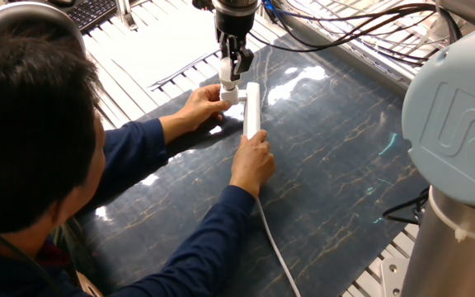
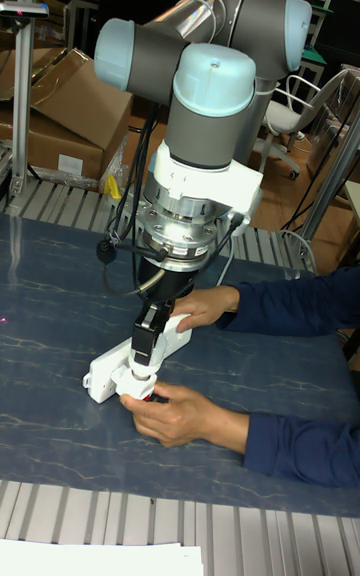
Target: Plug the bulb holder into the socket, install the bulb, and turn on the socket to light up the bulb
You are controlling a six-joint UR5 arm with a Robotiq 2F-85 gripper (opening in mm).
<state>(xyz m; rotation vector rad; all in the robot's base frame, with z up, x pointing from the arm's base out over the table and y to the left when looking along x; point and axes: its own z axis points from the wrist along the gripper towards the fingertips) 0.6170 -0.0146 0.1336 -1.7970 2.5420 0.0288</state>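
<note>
Fixed view: gripper [image 1: 232, 64] clenches the smooth white bulb [image 1: 228, 76], seemingly over the cube-like bulb holder [image 1: 231, 96].

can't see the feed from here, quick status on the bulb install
Gripper shut on bulb, above bulb holder. Holder sits at socket. Person's hands steady holder and strip, close under the jaws.
</note>
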